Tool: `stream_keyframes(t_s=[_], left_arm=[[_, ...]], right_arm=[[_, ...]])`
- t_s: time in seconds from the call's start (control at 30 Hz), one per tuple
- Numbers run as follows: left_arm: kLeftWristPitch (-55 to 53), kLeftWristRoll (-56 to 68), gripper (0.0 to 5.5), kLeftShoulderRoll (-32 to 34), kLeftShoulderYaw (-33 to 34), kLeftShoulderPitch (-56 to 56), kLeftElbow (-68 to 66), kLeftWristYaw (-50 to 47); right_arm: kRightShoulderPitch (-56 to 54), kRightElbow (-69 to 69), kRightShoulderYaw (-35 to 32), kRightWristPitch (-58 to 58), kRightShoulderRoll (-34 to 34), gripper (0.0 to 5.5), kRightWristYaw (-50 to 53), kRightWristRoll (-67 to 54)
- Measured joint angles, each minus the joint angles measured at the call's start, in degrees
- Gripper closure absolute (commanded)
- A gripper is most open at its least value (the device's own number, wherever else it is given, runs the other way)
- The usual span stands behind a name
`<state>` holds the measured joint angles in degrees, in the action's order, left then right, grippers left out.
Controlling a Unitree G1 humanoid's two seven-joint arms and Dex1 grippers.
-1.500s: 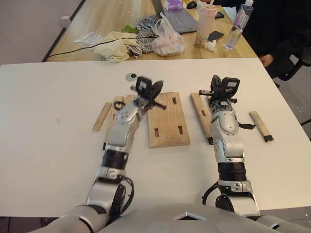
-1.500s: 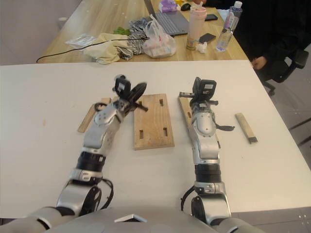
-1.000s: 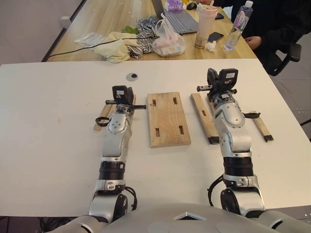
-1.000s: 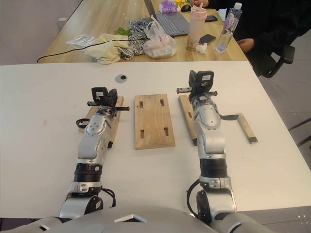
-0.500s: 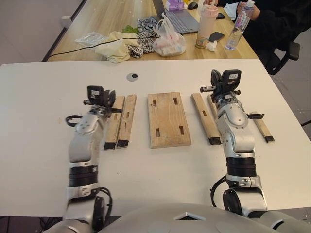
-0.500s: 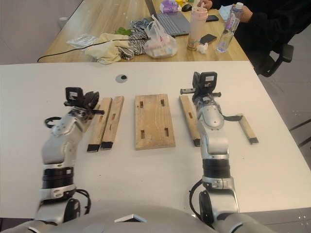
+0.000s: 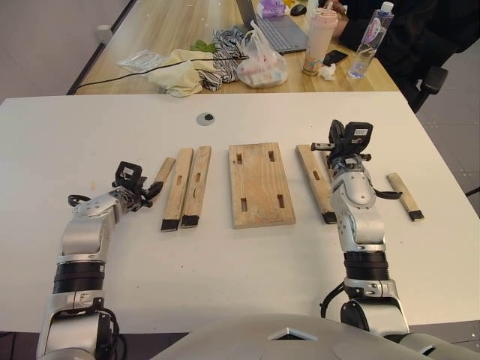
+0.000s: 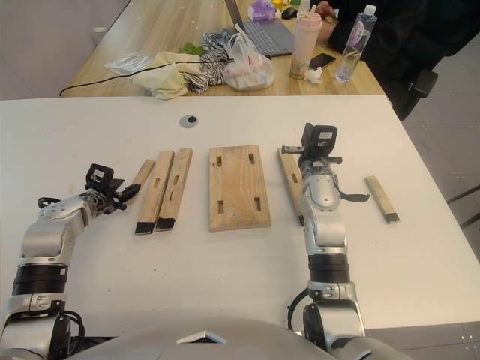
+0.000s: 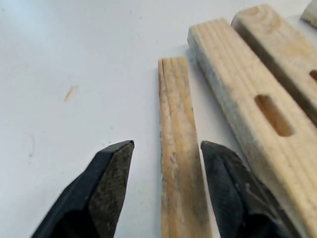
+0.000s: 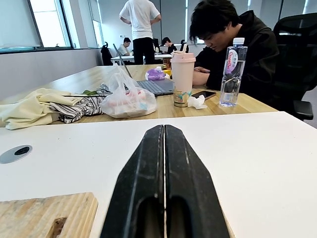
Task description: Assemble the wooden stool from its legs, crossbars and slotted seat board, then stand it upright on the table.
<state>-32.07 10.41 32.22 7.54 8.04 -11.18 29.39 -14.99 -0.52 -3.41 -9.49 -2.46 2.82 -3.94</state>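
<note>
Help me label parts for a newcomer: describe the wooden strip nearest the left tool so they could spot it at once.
On the white table, look left of the seat board, past the two slotted legs. The crossbar lies outermost, between the open left tool's fingers; it is thinner, shorter, and has no slot.

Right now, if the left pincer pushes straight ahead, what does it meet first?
Probably the thin wooden strip, lying between the open fingers of the left pincer; the slotted leg beside it sits just off that line.
</note>
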Motion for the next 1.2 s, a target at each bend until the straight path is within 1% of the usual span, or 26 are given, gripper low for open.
stream_keyframes(t_s=[0.13, 0.23, 0.4, 0.43, 0.5, 0.6, 0.63, 0.67, 0.7, 0.77, 0.8, 0.9, 0.93, 1.07, 1.2], left_arm=[[1.2, 0.0, 3.84, 0.2, -0.2, 0.2, -1.7, 1.1], [3.0, -0.2, 4.22, 0.2, -0.4, 0.9, -4.0, 0.9], [8.4, -1.5, 4.27, 0.2, 0.0, 2.3, -8.9, -2.0], [9.7, -1.6, 4.27, -0.1, 0.4, 2.3, -9.4, -3.0], [11.5, -0.9, 4.27, -1.3, 1.8, 2.4, -8.9, -3.3], [14.0, 3.6, 4.27, -4.2, 2.7, 7.3, -0.3, -2.0], [14.5, 4.2, 4.27, -4.5, 2.3, 8.5, 1.7, -1.5], [15.1, 5.3, 4.27, -5.8, 1.4, 10.6, 5.7, -0.5], [15.1, 6.1, 4.27, -6.4, 0.8, 11.2, 7.5, 0.0], [15.0, 7.3, 4.27, -8.3, -1.4, 11.2, 11.7, 1.5], [15.0, 7.6, 4.27, -8.9, -2.5, 10.9, 13.0, 2.0], [16.0, 7.5, 4.27, -10.6, -5.2, 9.4, 14.4, 3.0], [16.2, 7.5, 4.27, -10.8, -5.6, 8.8, 14.8, 3.4], [16.3, 7.7, 4.27, -10.8, -5.8, 7.8, 17.3, 4.5], [16.3, 7.8, 4.27, -11.4, -7.1, 7.1, 19.7, 5.1]], right_arm=[[0.0, -0.3, 0.6, 0.1, 1.9, 5.50, 0.3, 0.0], [-0.1, -0.5, 0.6, 0.1, 1.9, 5.50, 0.4, 0.0], [-0.2, -1.5, 0.4, 0.5, 2.0, 5.50, 0.9, -0.1], [-0.4, -1.8, 0.2, 0.3, 2.0, 5.30, 0.1, -0.9], [-1.7, -2.2, -0.8, -1.8, 2.3, 5.16, -2.8, -5.3], [-6.8, -3.4, -3.2, -15.9, 5.0, 4.59, -13.4, -22.9], [-7.9, -3.4, -3.5, -18.5, 6.0, 4.42, -15.0, -26.0], [-10.3, -3.3, -4.3, -23.3, 6.4, 4.27, -17.7, -31.6], [-11.4, -3.2, -4.7, -25.9, 6.5, 4.16, -18.8, -34.7], [-14.4, -2.7, -6.1, -31.2, 6.7, 3.76, -20.2, -41.6], [-15.2, -2.7, -7.0, -32.2, 7.1, 3.71, -20.1, -43.7], [-16.0, -2.6, -9.3, -35.0, 8.7, 3.16, -18.9, -49.9], [-16.1, -2.3, -10.1, -35.8, 8.6, 3.06, -18.7, -51.1], [-16.1, -2.1, -11.3, -37.5, 8.4, 3.02, -17.4, -54.2], [-16.3, -3.0, -12.1, -38.6, 7.7, 3.02, -17.3, -55.0]])
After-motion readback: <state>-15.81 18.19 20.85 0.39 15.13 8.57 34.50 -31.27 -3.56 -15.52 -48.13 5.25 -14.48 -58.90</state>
